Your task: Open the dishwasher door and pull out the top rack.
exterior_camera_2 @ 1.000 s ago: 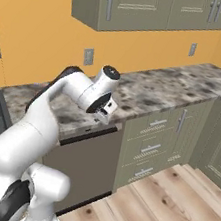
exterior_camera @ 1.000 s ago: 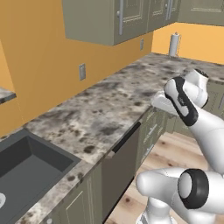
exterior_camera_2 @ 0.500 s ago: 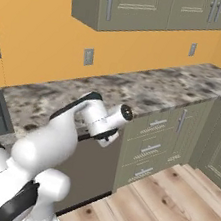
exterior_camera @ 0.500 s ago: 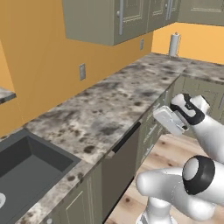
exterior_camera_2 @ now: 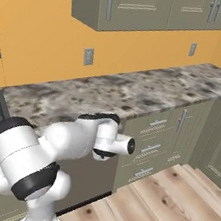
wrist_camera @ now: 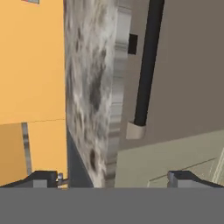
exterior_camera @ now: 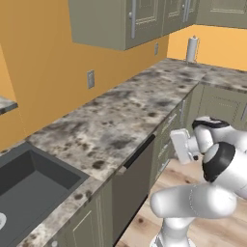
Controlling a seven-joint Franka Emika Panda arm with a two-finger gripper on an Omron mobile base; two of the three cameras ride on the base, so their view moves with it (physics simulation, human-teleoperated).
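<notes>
The dishwasher door (exterior_camera: 136, 179) is a dark flat panel under the speckled counter (exterior_camera: 120, 116), and it stands shut. Its long dark bar handle (exterior_camera: 140, 152) runs along its top edge. The hand view is rolled, so there the handle (wrist_camera: 146, 61) runs upright, with the door panel (wrist_camera: 188, 65) to its right. My gripper (wrist_camera: 114, 179) is open, with nothing between its wide-apart fingertips (wrist_camera: 46, 178). It faces the handle from a short way off. My hand (exterior_camera: 179, 146) hangs in front of the door at handle height. The top rack is hidden behind the shut door.
A black sink (exterior_camera: 29, 188) lies left of the dishwasher. Lighter olive drawers (exterior_camera_2: 153, 139) and cabinet doors (exterior_camera: 219, 103) run to the right. A paper towel roll (exterior_camera: 192, 48) stands in the far corner. Wood floor (exterior_camera_2: 168, 203) spreads before the cabinets.
My arm has swung down from above the counter to the front of the dishwasher. The hand has dropped to handle height and turned toward the door.
</notes>
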